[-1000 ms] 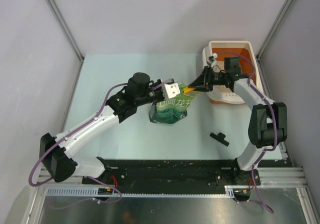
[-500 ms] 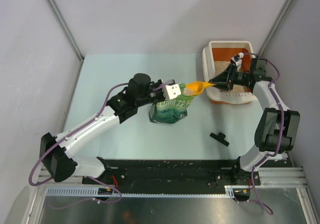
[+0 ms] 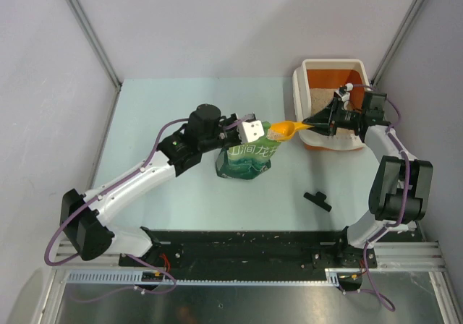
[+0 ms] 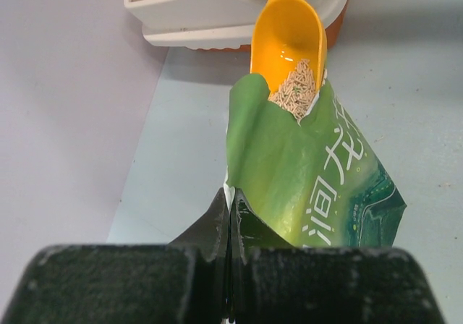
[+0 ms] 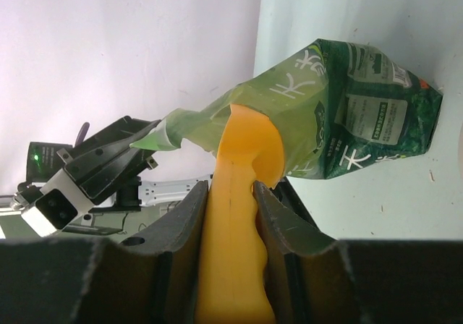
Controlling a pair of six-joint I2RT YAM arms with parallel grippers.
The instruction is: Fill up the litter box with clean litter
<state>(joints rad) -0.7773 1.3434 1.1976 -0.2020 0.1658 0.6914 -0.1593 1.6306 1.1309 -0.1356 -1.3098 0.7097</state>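
Observation:
The litter box with orange walls and a white rim stands at the far right; it also shows in the left wrist view. Clean litter lies inside it, and some sits in the yellow-orange scoop. My right gripper is shut on the scoop's handle, and the scoop's bowl is at the mouth of the green bag. My left gripper is shut on the bag's top edge, holding it open.
A small black part lies on the table at the front right. The enclosure's grey walls close in on the left, back and right. The litter box sits tight against the right wall.
My right gripper pulled back a little toward the litter box, with the scoop's bowl still at the bag's mouth. The left arm and bag have stayed put.

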